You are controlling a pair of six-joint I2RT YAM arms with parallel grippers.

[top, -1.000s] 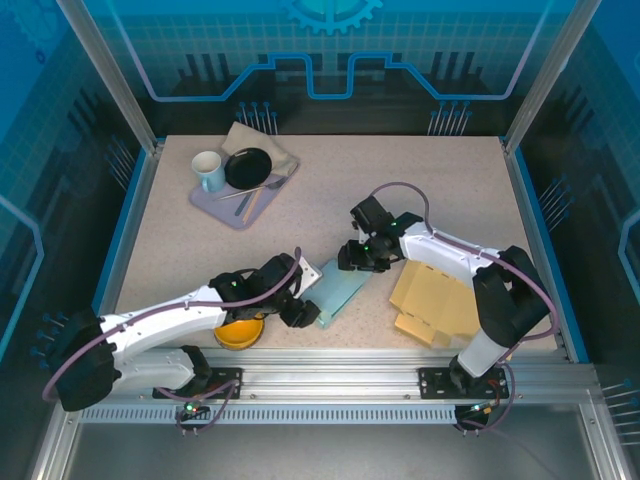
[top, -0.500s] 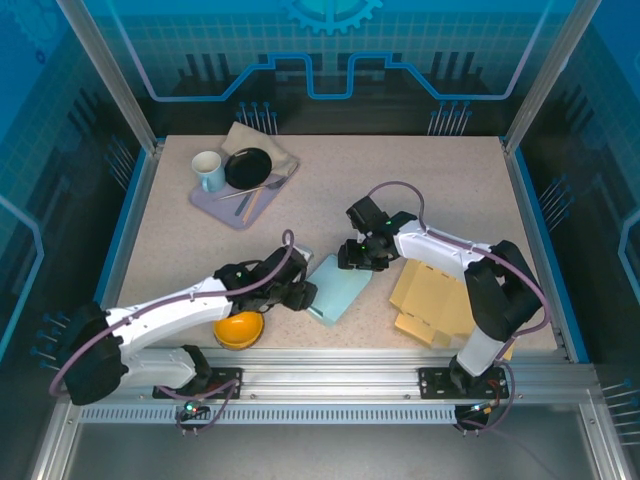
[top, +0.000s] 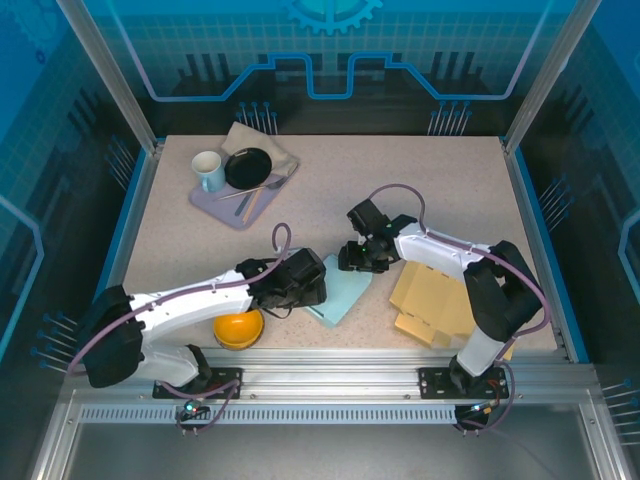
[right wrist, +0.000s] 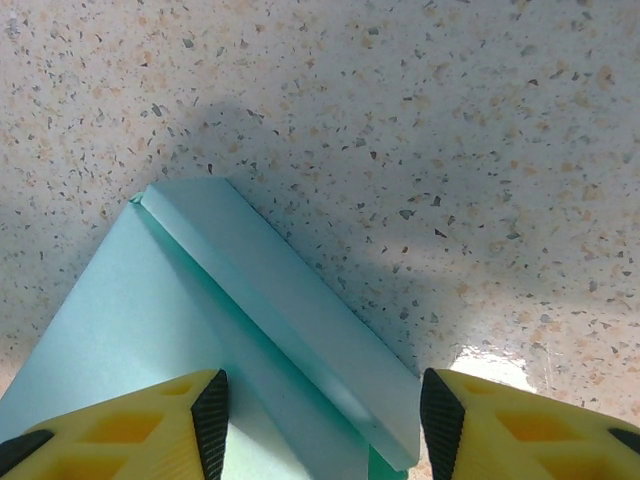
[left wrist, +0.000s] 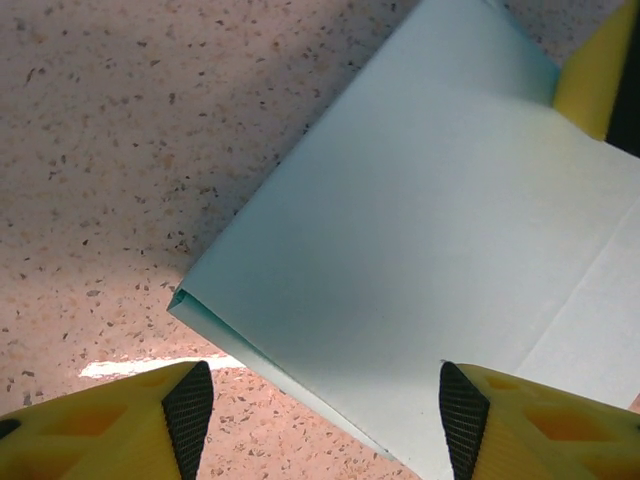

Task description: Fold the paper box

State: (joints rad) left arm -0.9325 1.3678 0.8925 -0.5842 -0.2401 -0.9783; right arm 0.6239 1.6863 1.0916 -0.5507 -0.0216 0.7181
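The paper box (top: 340, 291) is a flat, light teal folded sheet lying on the speckled table between the two arms. My left gripper (top: 308, 283) hangs over its left edge. In the left wrist view the box (left wrist: 430, 230) spreads to the upper right, and the left gripper (left wrist: 325, 420) stands open over its near corner, one pad above paper and the other above table. My right gripper (top: 358, 260) sits at the box's far end. In the right wrist view it (right wrist: 325, 425) is open, and a folded flap of the box (right wrist: 280, 310) runs between its fingers.
An orange bowl (top: 238, 328) sits near the front edge under the left arm. Brown cardboard sheets (top: 432, 300) lie at the right front. A purple tray (top: 222, 203) at the back left carries a mug (top: 208, 170), a black plate (top: 247, 167) and cutlery.
My left gripper has stayed about where it was, over the box's left edge. The box now lies flatter and wider. The right gripper has barely moved.
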